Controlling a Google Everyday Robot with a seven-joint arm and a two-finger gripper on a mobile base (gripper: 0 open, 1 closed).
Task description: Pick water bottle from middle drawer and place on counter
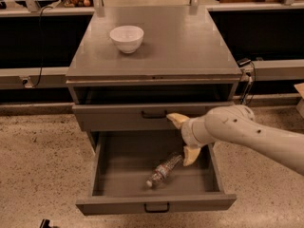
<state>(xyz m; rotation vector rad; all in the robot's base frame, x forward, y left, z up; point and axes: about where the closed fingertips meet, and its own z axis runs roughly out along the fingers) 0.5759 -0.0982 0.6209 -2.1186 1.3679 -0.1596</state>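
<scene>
The water bottle lies on its side in the pulled-out middle drawer, cap toward the front left. My gripper is open, with cream fingers spread one above the other. It hangs over the drawer's right half, just above and to the right of the bottle's base, not touching it. The grey counter tops the cabinet.
A white bowl stands on the counter's back left. A drawer with a taller front panel sits partly open above the open one. Speckled floor lies on both sides. Dark shelving and a cable run behind the cabinet.
</scene>
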